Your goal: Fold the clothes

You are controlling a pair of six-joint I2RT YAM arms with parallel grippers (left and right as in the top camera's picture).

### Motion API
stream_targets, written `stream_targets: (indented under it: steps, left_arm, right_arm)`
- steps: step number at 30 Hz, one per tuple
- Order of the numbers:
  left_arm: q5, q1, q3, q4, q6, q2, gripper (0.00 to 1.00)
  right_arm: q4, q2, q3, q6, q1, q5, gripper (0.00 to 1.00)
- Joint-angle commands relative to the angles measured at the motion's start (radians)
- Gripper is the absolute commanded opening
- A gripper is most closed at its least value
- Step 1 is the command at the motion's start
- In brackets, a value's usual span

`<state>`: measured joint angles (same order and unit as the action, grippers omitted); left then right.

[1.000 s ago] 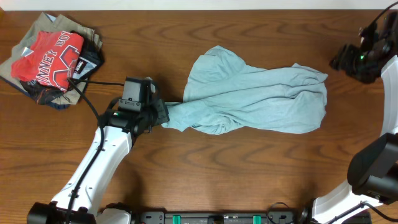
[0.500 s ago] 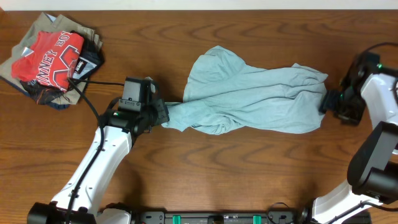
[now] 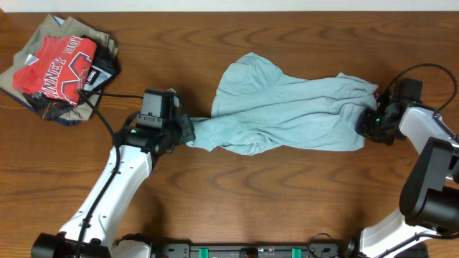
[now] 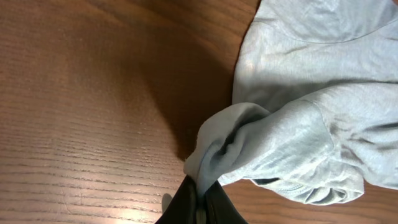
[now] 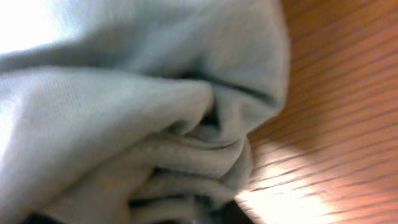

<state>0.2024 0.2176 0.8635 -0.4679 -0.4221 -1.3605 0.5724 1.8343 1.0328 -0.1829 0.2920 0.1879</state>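
The clothes (image 3: 287, 111), one wrinkly pale blue-grey garment, lie bunched across the middle of the table (image 3: 287, 208). My left gripper (image 3: 188, 130) is shut on the garment's narrow left end; in the left wrist view the dark fingers (image 4: 186, 208) pinch a fold of the clothes (image 4: 298, 124). At the garment's right edge my right gripper (image 3: 366, 123) is shut on the fabric. The right wrist view is filled with gathered folds of the clothes (image 5: 124, 112), which hide most of the right gripper (image 5: 205, 216).
A pile of other garments (image 3: 61, 68), topped by a red T-shirt with white lettering, sits at the back left corner. A black cable (image 3: 107, 97) runs from that pile to the left arm. Bare wood lies in front of the garment.
My right arm came in from the back right corner to the garment's right edge, and its jaws closed on the fabric. The left arm and the garment stayed put.
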Motion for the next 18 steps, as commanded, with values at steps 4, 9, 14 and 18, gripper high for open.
stream_targets:
  steps: [4, 9, 14, 18]
  left_arm:
    - [-0.013, -0.004, 0.011, 0.0, 0.002, 0.003, 0.06]
    - [-0.013, -0.004, 0.011, 0.0, 0.002, 0.003, 0.06]
    - [-0.013, -0.004, 0.011, 0.0, 0.002, 0.003, 0.06]
    - [-0.013, -0.004, 0.011, 0.0, 0.002, 0.003, 0.06]
  right_arm:
    - [0.229, 0.015, 0.096, -0.052, 0.006, -0.138, 0.01]
    - [0.545, 0.015, 0.373, -0.074, 0.059, -0.425, 0.04]
    - [0.65, 0.015, 0.508, -0.097, 0.09, -0.475, 0.44]
    - [0.654, 0.017, 0.496, -0.097, 0.088, -0.424, 0.49]
